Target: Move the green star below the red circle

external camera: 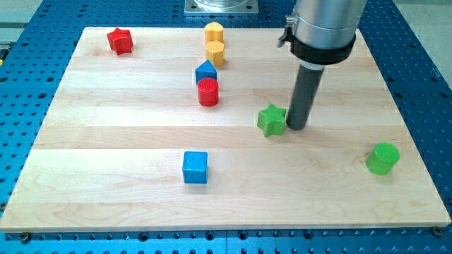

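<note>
The green star (271, 120) lies on the wooden board right of centre. The red circle (208, 92), a short red cylinder, stands up and to the view's left of the star, just below a blue triangular block (205, 72). My tip (296, 128) rests on the board right against the star's right side, touching or nearly touching it. The rod rises from there to the grey arm body at the view's top.
Two yellow blocks (214, 33) (215, 52) stand near the view's top centre. A red star (120, 41) lies at the top left. A blue cube (195, 167) sits at the lower middle. A green cylinder (382, 158) stands at the right. The board's edge (226, 229) borders blue perforated table.
</note>
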Controlling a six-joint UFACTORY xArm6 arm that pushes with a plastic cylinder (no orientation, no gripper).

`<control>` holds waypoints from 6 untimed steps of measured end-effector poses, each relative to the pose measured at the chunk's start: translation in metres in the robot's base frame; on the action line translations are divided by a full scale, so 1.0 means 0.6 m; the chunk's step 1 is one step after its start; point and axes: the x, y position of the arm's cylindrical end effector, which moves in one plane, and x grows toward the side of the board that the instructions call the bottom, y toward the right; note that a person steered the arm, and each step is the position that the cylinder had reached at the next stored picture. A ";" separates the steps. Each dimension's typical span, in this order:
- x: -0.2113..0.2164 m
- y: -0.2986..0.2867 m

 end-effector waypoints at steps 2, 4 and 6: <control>0.005 -0.087; 0.041 -0.180; 0.028 -0.234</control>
